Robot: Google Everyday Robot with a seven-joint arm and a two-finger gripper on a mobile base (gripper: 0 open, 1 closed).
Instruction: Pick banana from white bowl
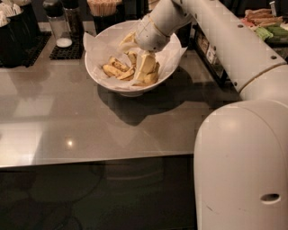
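Note:
The white bowl stands on the grey counter, lined with crinkled white paper that sticks up over its rim. Several yellow bananas lie in its bottom. My gripper reaches down into the right half of the bowl from the upper right, its tip among the bananas. The wrist covers the back of the bowl. I cannot make out whether a banana is in its hold.
The grey counter runs left and forward of the bowl. Dark containers, a shaker and a cup of sticks stand behind it on a black mat. A rack of packaged snacks is at far right. My arm's big white body fills the lower right.

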